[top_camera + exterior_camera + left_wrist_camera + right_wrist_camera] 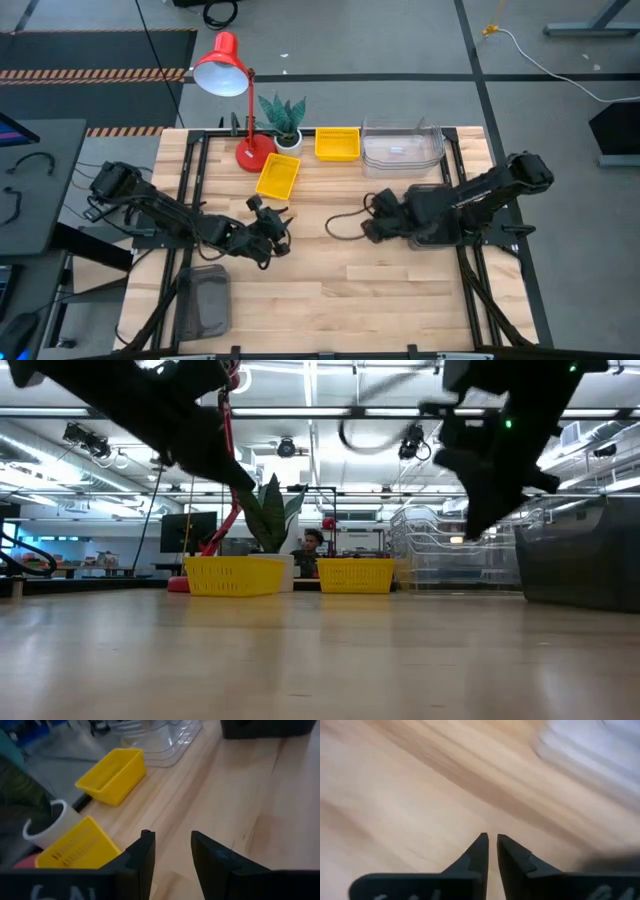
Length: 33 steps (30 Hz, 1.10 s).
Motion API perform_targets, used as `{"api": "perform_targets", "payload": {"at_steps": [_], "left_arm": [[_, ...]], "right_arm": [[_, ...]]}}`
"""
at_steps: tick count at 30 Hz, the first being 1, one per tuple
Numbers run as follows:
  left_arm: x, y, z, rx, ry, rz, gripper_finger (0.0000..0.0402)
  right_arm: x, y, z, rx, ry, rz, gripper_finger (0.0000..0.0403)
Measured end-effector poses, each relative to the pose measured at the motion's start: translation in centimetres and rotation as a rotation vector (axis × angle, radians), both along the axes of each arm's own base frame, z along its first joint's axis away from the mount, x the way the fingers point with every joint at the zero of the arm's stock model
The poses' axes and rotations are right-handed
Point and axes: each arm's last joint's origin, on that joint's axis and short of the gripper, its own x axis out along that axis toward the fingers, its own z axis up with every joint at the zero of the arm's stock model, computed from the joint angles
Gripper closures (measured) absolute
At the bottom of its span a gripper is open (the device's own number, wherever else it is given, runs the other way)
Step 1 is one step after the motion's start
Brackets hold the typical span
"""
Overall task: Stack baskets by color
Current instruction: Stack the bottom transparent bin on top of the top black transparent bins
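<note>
**A:** So, how are the arms sitting right now?

**B:** Both are reaching low over the middle of the wooden surface (400, 290), pointing at each other. The left gripper (283, 232) is hovering just in front of the nearer yellow basket (277, 177), fingers (142, 857) parted with nothing between them. The right gripper (368, 218) is hanging over bare wood, its fingers (479, 852) standing almost together with only a thin slit between, holding nothing.

**A:** And the baskets?

**B:** The other yellow basket (337, 143) is sitting along the far edge next to the plant pot (287, 139) and red lamp (225, 65). The clear baskets (402, 146) are nested in a pile to its right. One dark-grey basket (203, 302) is lying at the near left corner, another dark-grey one (432, 200) is sitting under the right arm.
</note>
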Motion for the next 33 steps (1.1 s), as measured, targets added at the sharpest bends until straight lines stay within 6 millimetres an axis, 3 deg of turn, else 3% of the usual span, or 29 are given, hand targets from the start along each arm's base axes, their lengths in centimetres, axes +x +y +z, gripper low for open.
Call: {"api": "perform_targets", "payload": {"at_steps": [4,9,12,16,20,24,27,33], "left_arm": [[-0.9,1.0,2.5,-0.138,0.042,0.042,0.0269],[-3.5,1.7,5.5,-0.412,0.314,0.135,0.0269],[-5.3,1.0,6.6,-0.612,0.506,0.211,0.0269],[-7.8,-1.6,6.5,-0.844,0.664,0.333,0.0269],[-10.2,-4.8,5.6,-0.952,0.659,0.486,0.0269],[-12.5,-6.4,3.5,-0.991,0.592,0.669,0.0273],[-13.7,-6.6,1.4,-0.993,0.585,0.726,0.0286],[-13.0,-6.1,-2.3,-1.043,0.498,0.669,0.0329]], "right_arm": [[1.9,2.7,0.0,-0.154,-0.147,0.164,0.0340],[3.8,5.5,-1.5,-0.274,-0.202,0.328,0.0331],[4.1,6.5,-3.0,-0.336,-0.178,0.360,0.0331],[4.1,7.5,-5.1,-0.403,-0.127,0.368,0.0331],[4.0,8.3,-7.2,-0.451,-0.087,0.373,0.0331],[3.7,9.0,-8.3,-0.471,-0.071,0.383,0.0332],[3.5,9.4,-8.3,-0.474,-0.069,0.400,0.0331],[3.1,10.0,-7.2,-0.507,-0.097,0.418,0.0332]]}}
